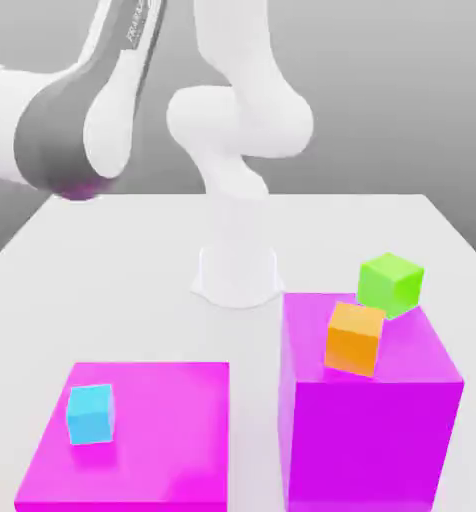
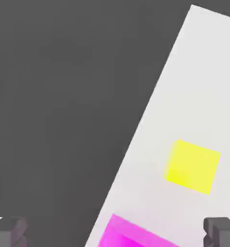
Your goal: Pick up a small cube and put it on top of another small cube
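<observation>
The white bench (image 1: 132,270) carries a tall magenta block (image 1: 372,420) with an orange cube (image 1: 354,338) on top. The small yellow cube (image 2: 192,166) lies free near the bench edge, and the tool (image 2: 115,231) is spread wide above it, probably to descend around it.

The exterior view faces the arm's base (image 1: 238,275) from across the counter (image 1: 132,260), looking down; the hand view looks down at the counter's edge near the yellow cube (image 2: 192,166), which both views share.
</observation>
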You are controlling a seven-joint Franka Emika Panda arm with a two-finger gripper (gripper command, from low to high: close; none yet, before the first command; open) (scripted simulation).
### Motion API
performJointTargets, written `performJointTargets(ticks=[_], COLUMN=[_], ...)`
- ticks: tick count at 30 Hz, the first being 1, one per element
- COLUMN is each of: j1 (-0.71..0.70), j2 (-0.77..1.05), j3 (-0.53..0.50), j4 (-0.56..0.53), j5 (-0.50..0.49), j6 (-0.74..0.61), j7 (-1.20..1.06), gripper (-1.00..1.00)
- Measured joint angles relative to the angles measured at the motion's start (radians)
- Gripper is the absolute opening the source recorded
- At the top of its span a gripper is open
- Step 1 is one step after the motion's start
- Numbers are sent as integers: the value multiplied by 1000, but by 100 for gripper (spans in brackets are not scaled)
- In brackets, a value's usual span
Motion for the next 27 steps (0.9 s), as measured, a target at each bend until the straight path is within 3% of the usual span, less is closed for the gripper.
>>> performJointTargets(ticks=[8,9,15,20,27], j1=[-71,-75,-77,-55,89], j2=[292,313,323,188,-68], j3=[2,6,9,-14,130], j4=[51,56,58,28,-7], j5=[100,105,108,77,-10], j6=[129,144,154,49,-163], j7=[46,43,41,59,-124], gripper=[0,-100,-100,-100,-100])
